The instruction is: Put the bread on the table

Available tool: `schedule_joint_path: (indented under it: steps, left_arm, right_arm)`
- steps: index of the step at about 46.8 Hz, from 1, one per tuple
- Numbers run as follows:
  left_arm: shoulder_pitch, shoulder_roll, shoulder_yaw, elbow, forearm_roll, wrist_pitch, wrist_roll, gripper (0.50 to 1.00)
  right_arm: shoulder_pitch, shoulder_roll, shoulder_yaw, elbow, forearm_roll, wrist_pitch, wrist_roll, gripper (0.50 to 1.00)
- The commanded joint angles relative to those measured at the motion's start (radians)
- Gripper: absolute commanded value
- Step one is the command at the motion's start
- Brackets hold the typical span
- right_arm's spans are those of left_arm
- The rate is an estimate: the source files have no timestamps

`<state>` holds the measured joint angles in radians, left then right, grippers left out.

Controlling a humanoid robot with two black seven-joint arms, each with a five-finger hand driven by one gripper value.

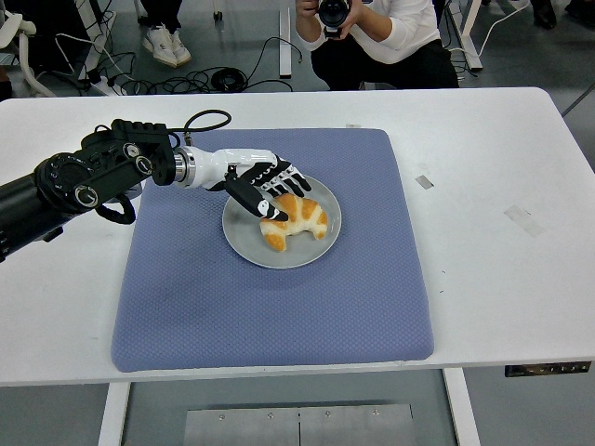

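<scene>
One camera only, mounted high on the robot's side, tipped forward and down over the white table. The near edge runs along the bottom; beyond the far edge, floor and a crouching person. Moderately close, most of the tabletop visible.
</scene>
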<state>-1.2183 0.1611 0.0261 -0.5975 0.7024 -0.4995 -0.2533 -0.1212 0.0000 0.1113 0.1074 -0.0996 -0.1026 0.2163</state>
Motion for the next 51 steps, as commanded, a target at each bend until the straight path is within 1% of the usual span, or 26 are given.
schedule_joint_path:
  steps: [1,13,15,17,22,34,42,51]
  left_arm:
    - [-0.003,0.000,0.000,-0.001,0.000,0.001,-0.001,0.728]
    - [-0.003,0.003,0.000,-0.001,0.000,0.001,-0.001,0.704]
    - [-0.003,0.005,0.000,-0.001,0.000,0.001,-0.001,0.695]
    - [-0.004,0.006,0.000,-0.001,0.000,-0.001,-0.003,0.675]
    - [-0.004,0.006,-0.002,-0.001,-0.001,-0.001,-0.003,0.669]
    - [-0.010,0.014,-0.012,-0.001,-0.014,-0.002,-0.003,0.667]
    - [-0.036,0.021,-0.034,0.001,-0.027,-0.007,-0.003,0.667]
    - [-0.070,0.064,-0.038,0.001,-0.070,-0.010,-0.003,0.667]
  right_arm:
    - [0.000,0.000,-0.001,0.000,0.000,0.000,0.000,1.000]
    - [0.000,0.000,-0.001,0.000,0.000,0.000,0.000,1.000]
    - [0.000,0.000,-0.001,0.000,0.000,0.000,0.000,1.000]
    - [0.000,0.000,-0.001,0.000,0.000,0.000,0.000,1.000]
    - [0.000,0.000,-0.001,0.000,0.000,0.000,0.000,1.000]
    - [0.000,0.000,-0.001,0.000,0.000,0.001,0.000,1.000]
    - [0.000,0.000,0.001,0.000,0.000,0.000,0.002,1.000]
    - [0.000,0.000,0.001,0.000,0.000,0.000,0.000,1.000]
